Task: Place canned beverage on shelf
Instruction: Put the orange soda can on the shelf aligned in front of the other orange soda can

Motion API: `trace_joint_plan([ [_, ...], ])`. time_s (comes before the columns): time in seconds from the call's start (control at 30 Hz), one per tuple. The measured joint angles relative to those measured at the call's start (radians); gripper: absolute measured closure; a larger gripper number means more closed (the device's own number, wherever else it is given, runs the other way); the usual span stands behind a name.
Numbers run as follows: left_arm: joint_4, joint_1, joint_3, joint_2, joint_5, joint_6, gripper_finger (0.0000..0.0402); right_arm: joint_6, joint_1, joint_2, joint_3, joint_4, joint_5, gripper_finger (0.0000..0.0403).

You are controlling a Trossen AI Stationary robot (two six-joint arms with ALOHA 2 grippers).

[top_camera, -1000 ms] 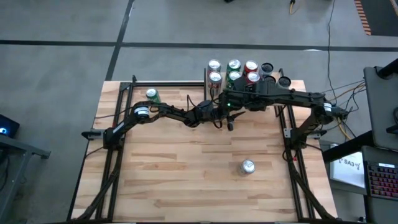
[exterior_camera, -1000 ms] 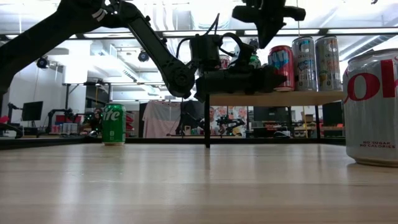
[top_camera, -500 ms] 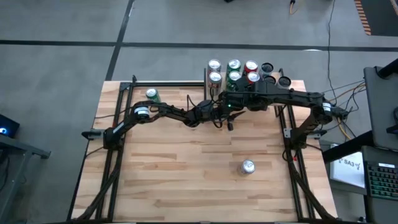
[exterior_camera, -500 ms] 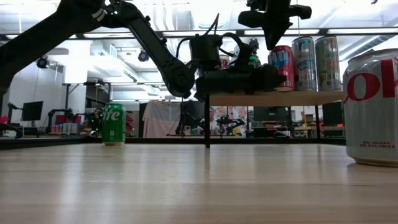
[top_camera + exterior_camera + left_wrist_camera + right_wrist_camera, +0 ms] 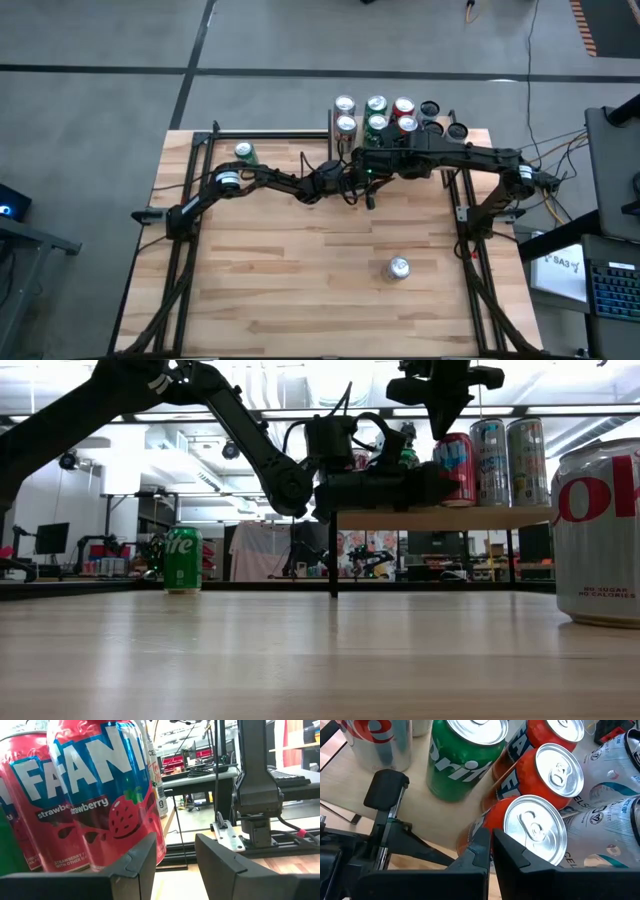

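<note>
Before my left wrist, a red can (image 5: 107, 795) reads "FAN", "strawberry"; before my right wrist, the green can (image 5: 465, 755) says "prit"; in the low view, a silver can (image 5: 598, 535) reads "NO SUGAR".

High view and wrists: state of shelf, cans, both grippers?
Shelf: loaded with upright cans.
Fanta cans: upright on shelf, tabs unpulled.
Shelf Sprite: upright, beside the Fantas.
Table Sprite: upright on table, off shelf.
Coke can: upright on table, off shelf.
Left gripper: open, empty, facing the Fantas.
Right gripper: shut, empty, above the shelf cans.
</note>
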Motion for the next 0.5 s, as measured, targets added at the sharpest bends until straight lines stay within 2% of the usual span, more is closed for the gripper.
trace_joint_plan([
  [0.5,0.002,0.01,0.001,0.0,-0.003,-0.015,0.0281,-0.041,0.005,-0.001,0.0,0.002,0.024,0.0394],
])
